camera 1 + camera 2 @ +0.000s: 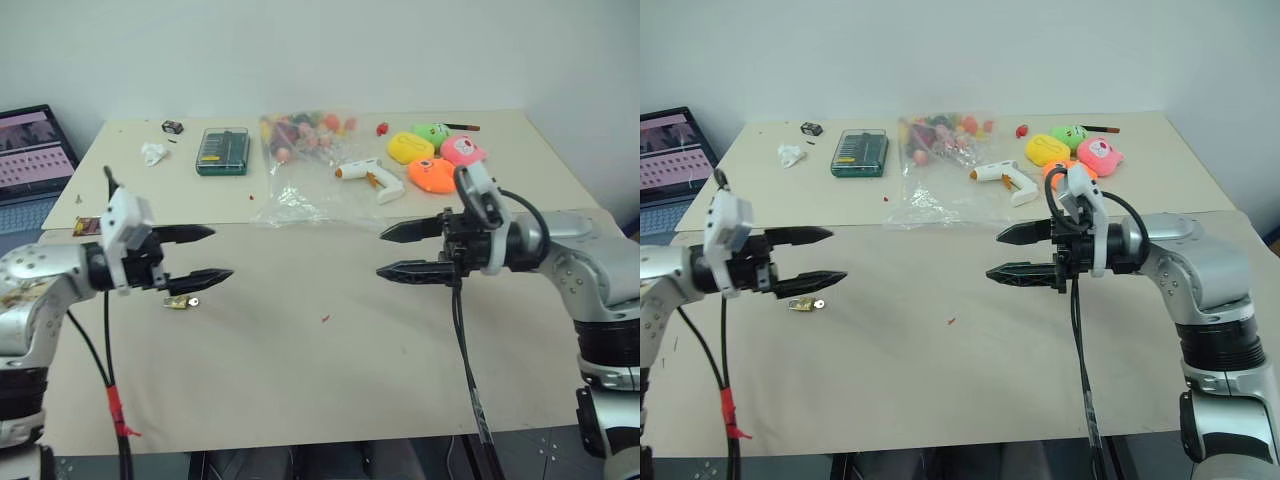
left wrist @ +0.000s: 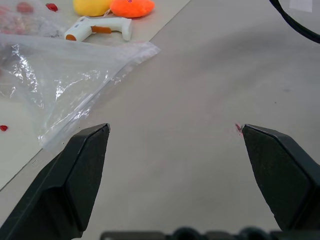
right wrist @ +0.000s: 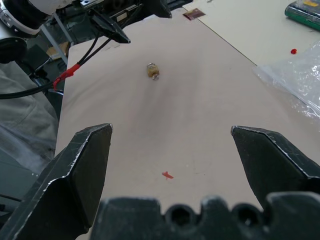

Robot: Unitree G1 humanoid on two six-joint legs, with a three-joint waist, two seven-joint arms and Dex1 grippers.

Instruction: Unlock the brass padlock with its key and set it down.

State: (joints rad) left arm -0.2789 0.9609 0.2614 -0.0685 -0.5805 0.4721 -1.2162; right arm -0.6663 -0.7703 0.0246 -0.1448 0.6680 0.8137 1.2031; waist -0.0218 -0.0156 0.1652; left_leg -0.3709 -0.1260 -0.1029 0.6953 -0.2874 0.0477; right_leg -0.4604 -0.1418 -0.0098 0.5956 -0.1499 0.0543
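Both arms raised, left tool (image 1: 208, 254) and right tool (image 1: 388, 252) facing, spread

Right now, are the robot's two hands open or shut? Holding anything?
Left gripper: open, holding nothing.
Right gripper: open, holding nothing.

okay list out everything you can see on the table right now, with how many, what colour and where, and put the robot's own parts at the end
brass padlock: one, brass-yellow, bare on the table, just under the left claw.
reddish-brown card: one, near the left edge.
screwdriver set: one, green case, far side.
plastic bag: one, clear, colourful bits inside, far centre.
glue gun: one, white with orange tip, beside the bag.
plush toys: four, yellow, green, pink, orange, far right.
laptop: one, open, off the table's left.
left claw: black, open, empty.
right claw: black, open, empty.
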